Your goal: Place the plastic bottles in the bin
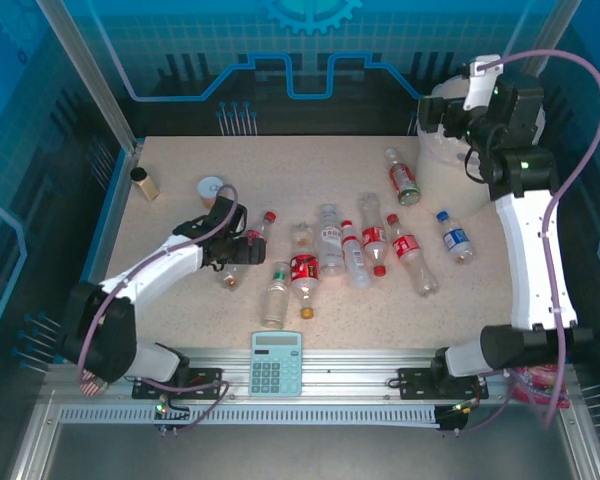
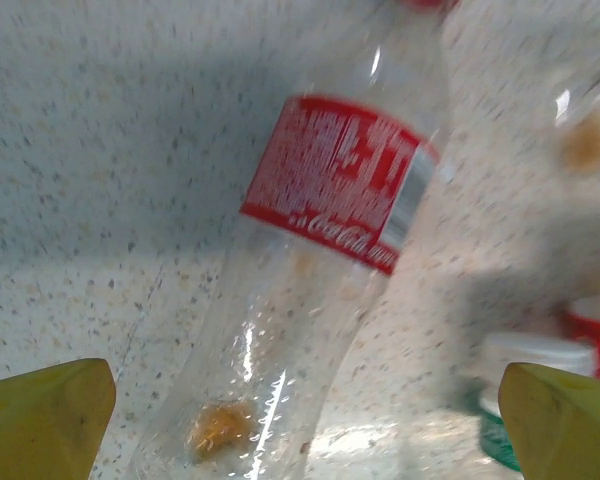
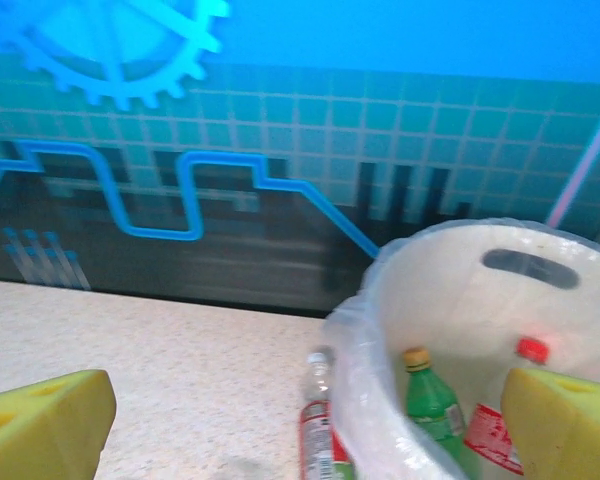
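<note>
Your speckled desk (image 1: 280, 170) carried scattered plastic bottles (image 1: 330, 245), the bin (image 1: 440, 165) far right, a brown jar (image 1: 145, 185) and tin can (image 1: 211, 187) far left.

**A:** Where did we have room on the table (image 1: 310, 160)?

**B:** The far-middle strip was bare, same for the near strip right of the calculator (image 1: 277, 362). Mid-table we had the plastic bottles (image 1: 330, 240) lying packed close, hardly a gap between them. Far left, the brown jar (image 1: 145, 183) and tin can (image 1: 211, 188) blocked us.

**A:** And the bin (image 3: 450, 290)?

**B:** Mouth was open from above. We saw a green bottle (image 3: 432, 408) and a red-capped one (image 3: 500, 425) inside, another bottle (image 3: 318, 420) just outside its wall.
</note>
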